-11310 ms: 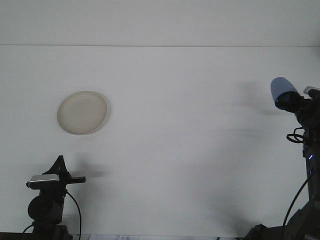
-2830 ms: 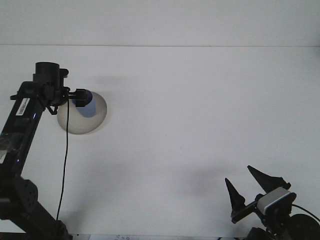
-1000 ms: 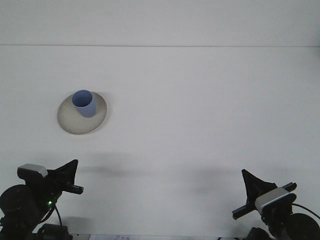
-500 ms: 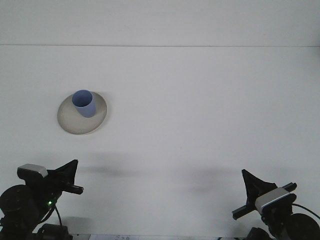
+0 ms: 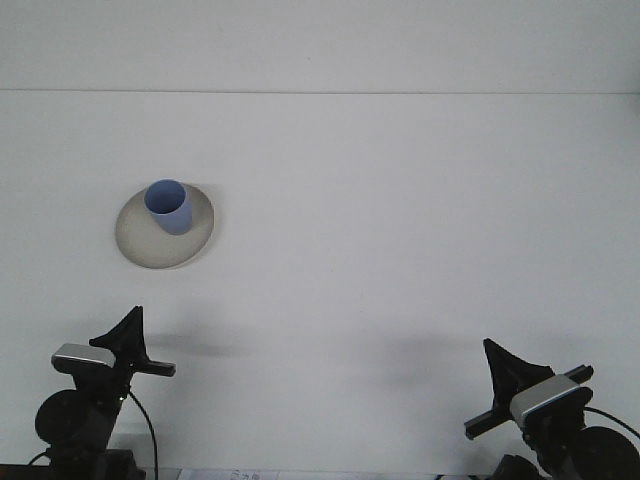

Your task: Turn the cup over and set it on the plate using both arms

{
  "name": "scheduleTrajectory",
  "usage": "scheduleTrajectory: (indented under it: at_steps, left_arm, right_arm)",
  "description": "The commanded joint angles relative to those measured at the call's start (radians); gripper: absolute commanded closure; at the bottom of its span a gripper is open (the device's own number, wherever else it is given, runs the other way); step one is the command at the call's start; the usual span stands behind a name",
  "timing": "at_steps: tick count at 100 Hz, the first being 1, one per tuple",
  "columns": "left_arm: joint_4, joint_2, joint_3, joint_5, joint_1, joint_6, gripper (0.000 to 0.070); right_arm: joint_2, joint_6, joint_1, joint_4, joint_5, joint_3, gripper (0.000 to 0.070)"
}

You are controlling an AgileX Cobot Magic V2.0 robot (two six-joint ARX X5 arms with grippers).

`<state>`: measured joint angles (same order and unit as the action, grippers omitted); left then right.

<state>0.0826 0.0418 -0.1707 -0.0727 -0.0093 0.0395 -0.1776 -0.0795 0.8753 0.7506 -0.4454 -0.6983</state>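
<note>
Blue and upright, the cup (image 5: 167, 207) stands mouth up on the cream plate (image 5: 140, 250), toward the plate's far side, its open rim showing as a full oval. The plate lies flat on the white bench (image 5: 400, 220), toward the bench's left edge and about midway between the near and far edges. Nothing touches the cup or the plate.

Both arms sit low at the near edge, well apart from the plate. The left hand (image 5: 130, 345) is at the near left corner, a dark pointed finger rising above its grey camera block; from this angle I cannot tell whether its fingers are apart or together. The right hand (image 5: 510, 385) is at the near right corner, and there too only one dark pointed finger shows clearly, so its state cannot be told. Each hand holds nothing.
</note>
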Motion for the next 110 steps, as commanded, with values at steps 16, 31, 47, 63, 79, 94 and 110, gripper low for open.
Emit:
scheduleTrajectory:
  at_steps: [16,31,47,63,79,94,110]
  left_arm:
    - [-0.098,-0.019,0.107,0.117,0.004,0.019,0.0686]
    - [-0.119,-0.039,0.157,0.136,0.003,0.000,0.0686]
    - [-0.101,-0.039,0.157,0.136,0.002,-0.007,0.0686]
    - [-0.113,-0.039,0.157,0.136,0.003,-0.006,0.0686]
    - [-0.113,-0.039,0.157,0.136,0.003,-0.006,0.0686]
    - [-0.113,-0.039,0.157,0.136,0.003,-0.006,0.0686]
    - [-0.113,-0.039,0.157,0.136,0.003,-0.006,0.0686]
  right_arm:
    - [0.000,-0.002,0.010,-0.010,0.000,-0.003,0.0698]
    - [0.000,-0.002,0.010,-0.010,0.000,-0.003,0.0698]
    - [0.000,-0.003,0.010,-0.010,0.000,-0.003,0.0698]
    - [0.000,-0.003,0.010,-0.010,0.000,-0.003,0.0698]
    - [0.000,-0.002,0.010,-0.010,0.000,-0.003,0.0698]
    - [0.000,-0.002,0.010,-0.010,0.000,-0.003,0.0698]
    - [0.000,-0.002,0.010,-0.010,0.000,-0.003,0.0698]
